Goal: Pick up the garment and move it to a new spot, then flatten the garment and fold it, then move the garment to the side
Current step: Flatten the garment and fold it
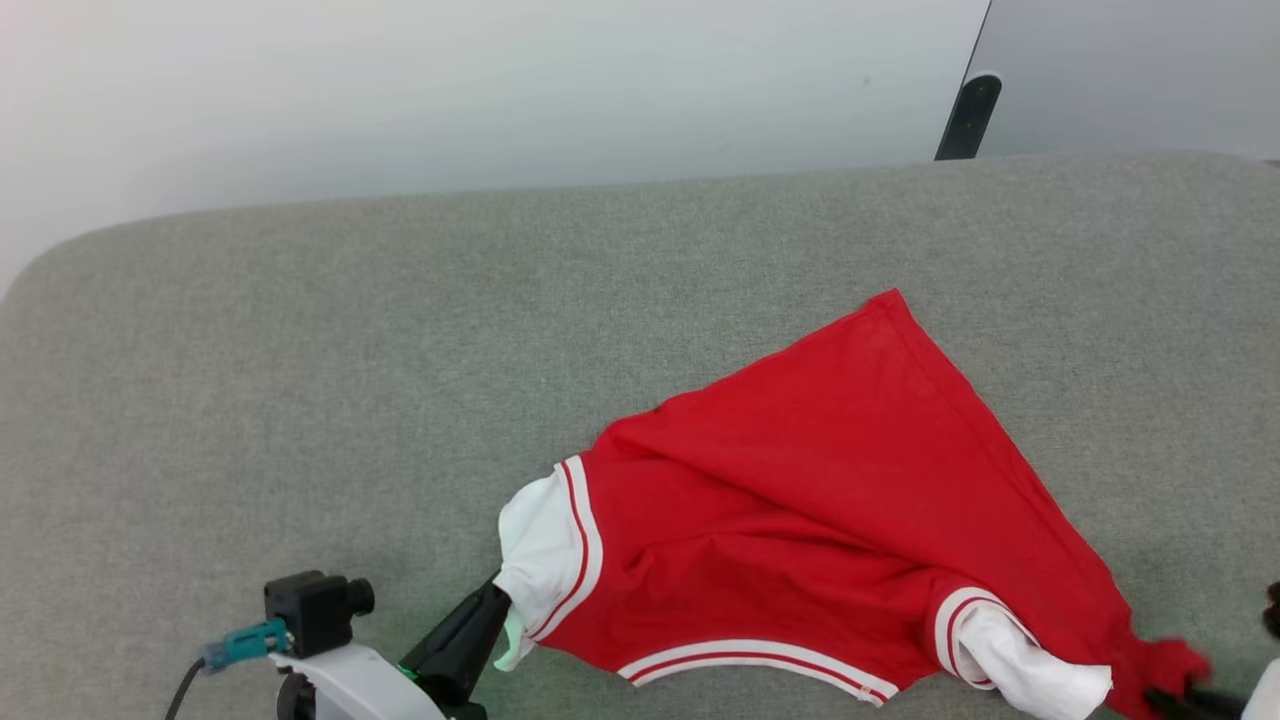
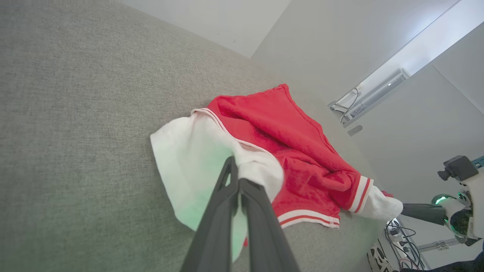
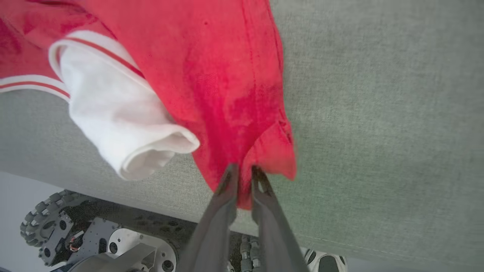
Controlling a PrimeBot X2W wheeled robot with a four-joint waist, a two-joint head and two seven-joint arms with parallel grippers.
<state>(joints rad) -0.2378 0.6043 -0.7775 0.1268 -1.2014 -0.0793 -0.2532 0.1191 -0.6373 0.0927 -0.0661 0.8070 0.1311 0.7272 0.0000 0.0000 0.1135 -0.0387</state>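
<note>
- Red knit jersey (image 1: 830, 500), white short sleeves, red-white striped trim, lies rumpled in a rough triangle on grey woven tabletop (image 1: 300, 350), nr front edge.
- L fingers (image 2: 223, 206) pinched tight on white sleeve.
- R fingers (image 3: 223, 200) nearly closed, nipping red hem corner.
- R wrist view adds wheeled base (image 3: 94, 234) below tabletop edge.

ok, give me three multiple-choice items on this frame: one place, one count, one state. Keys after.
1. The left claw grips the garment at:
A) a white sleeve
B) the red hem
C) the neckline

2. White sleeves in the head view:
A) one
B) two
C) none

3. The right claw is:
A) wide open
B) closed on the garment
C) closed on nothing

1 A: the left wrist view shows sleeve cloth at its tips.
2 B: there is one at each lower side.
3 B: the garment's red corner is pinched in it.
</note>
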